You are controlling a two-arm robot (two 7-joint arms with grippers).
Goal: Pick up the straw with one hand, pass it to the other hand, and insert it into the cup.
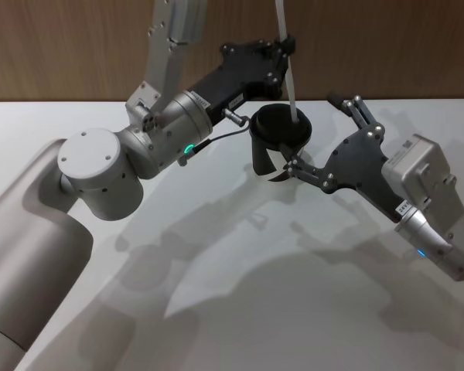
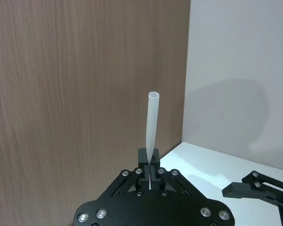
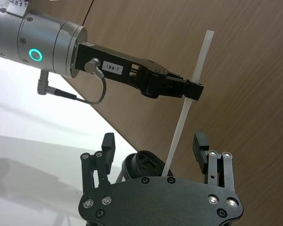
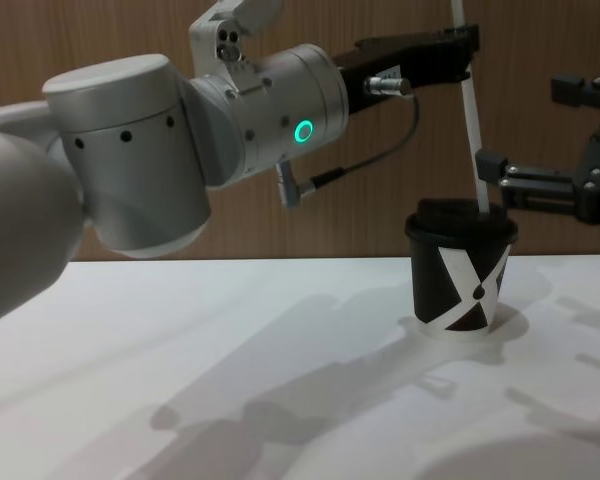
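Wood wall (image 4: 280, 230) is seen behind the white table (image 4: 230, 350), where the cup (image 4: 458, 285) stands. The straw (image 4: 471, 120) is clamped upright by the left gripper (image 4: 467, 45), its lower end at the lid, apparently just entering. The right gripper (image 3: 153, 143) is held open near the lid. Handover is judged done; full insertion and release are left.

Above the cup (image 4: 458, 275), the straw (image 4: 471, 120) and left gripper (image 4: 467, 45) block access; the right gripper (image 3: 154, 145) flanks the cup; the table (image 4: 230, 350) in front of it lies free.
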